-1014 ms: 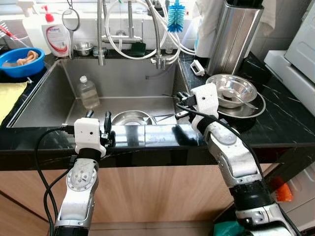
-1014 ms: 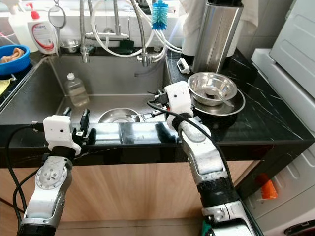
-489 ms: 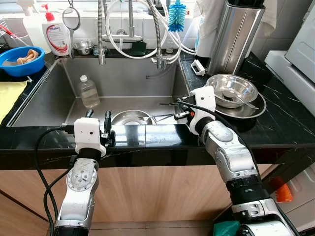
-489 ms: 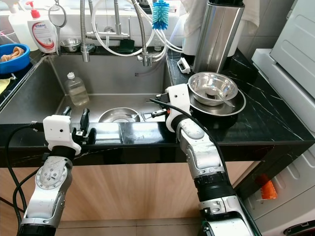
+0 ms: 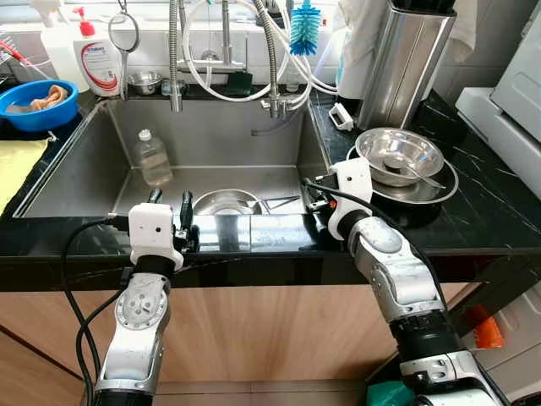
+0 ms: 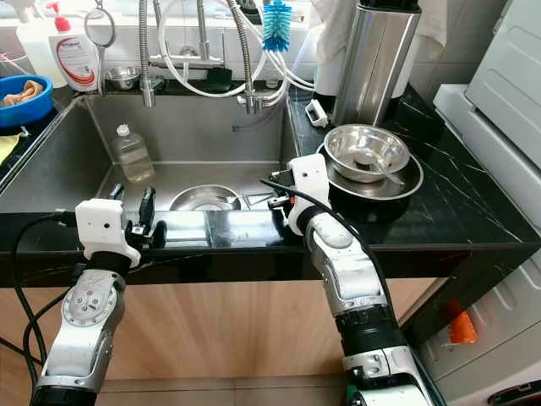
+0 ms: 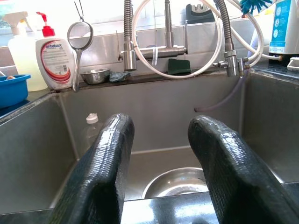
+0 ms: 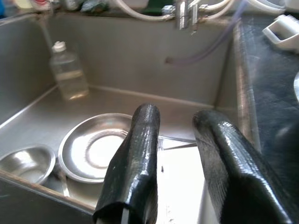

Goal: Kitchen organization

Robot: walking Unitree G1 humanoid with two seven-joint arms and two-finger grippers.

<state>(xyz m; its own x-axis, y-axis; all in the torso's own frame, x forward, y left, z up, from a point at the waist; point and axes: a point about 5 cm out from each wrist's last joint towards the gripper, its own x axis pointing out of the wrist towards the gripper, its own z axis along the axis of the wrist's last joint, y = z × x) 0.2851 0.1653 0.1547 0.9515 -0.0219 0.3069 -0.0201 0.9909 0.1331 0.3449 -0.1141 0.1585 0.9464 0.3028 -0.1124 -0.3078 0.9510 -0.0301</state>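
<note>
Right gripper [image 8: 175, 154] sits at the sink's front-right corner, fingers spread and holding nothing. The steel plate [image 8: 96, 147] lies flat on the sink floor, below and toward the robot's left of it, a small bowl [image 8: 25, 163] just beside the plate. Left gripper [image 7: 161, 154] also spread and empty, resting on the front counter edge [image 5: 245, 233] — left looks nearer the plate.

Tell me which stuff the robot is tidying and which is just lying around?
For the job:
- round steel plate in the sink
- small steel bowl beside it
- stacked steel bowls on the counter

Just lying about:
- clear plastic bottle
- blue bottle brush
- white soap dispenser
</note>
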